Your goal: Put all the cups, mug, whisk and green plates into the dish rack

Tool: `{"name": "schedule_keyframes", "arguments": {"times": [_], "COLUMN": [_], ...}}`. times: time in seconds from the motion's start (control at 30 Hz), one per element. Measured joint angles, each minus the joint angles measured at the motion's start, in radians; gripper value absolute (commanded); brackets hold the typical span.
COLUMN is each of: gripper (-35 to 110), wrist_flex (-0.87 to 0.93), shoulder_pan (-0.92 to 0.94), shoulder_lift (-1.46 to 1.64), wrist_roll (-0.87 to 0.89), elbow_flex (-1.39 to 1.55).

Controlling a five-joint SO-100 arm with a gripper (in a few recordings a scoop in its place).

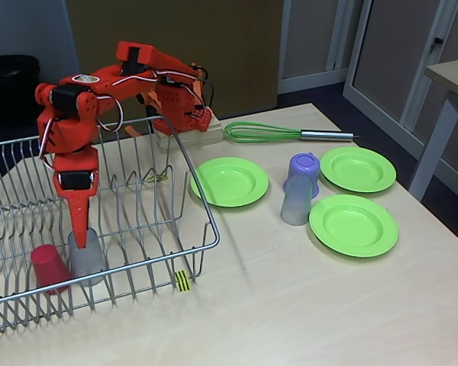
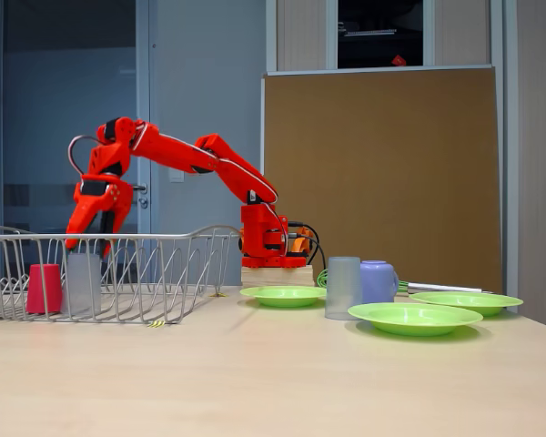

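Pincer of the red arm points straight down inside the dish rack, its fingers reaching onto the top of a translucent grey cup that stands upside down on the rack floor; in the low side view the pincer hangs directly over that grey cup, but whether its fingers are clamped on the cup or released I cannot tell. Just beside this cup, on the side away from the arm's base, a red cup stands upside down in the same rack, nearly touching it. The rack's yellow-black tag sits on the front wire, a little beyond the pincer toward the open table.

Well apart from the pincer, outside the rack, one green plate lies just past the rack's end wall. Farther out stand a second grey cup and the purple mug, touching or almost so, the mug behind the cup. Two more green plates flank them: one beyond the mug, one nearer the front. The whisk lies flat on the table near the arm's base, green loops toward the base, silver handle pointing away.
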Motion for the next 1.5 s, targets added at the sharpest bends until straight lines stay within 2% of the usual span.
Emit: {"name": "schedule_keyframes", "arguments": {"times": [0.23,0.47,0.67,0.9,1.2,1.5], "gripper": [35,33,35,38,40,39], "wrist_flex": [0.006,0.006,0.006,-0.041,-0.126,-0.249], "shoulder_pan": [-0.057,-0.261,-0.503,-0.749,-0.979,-1.132], "shoulder_lift": [0.173,0.437,0.673,0.776,0.724,0.603], "wrist_roll": [0.005,0.077,0.287,0.584,0.870,1.055], "elbow_flex": [0.092,0.359,0.672,0.931,0.963,0.973]}}
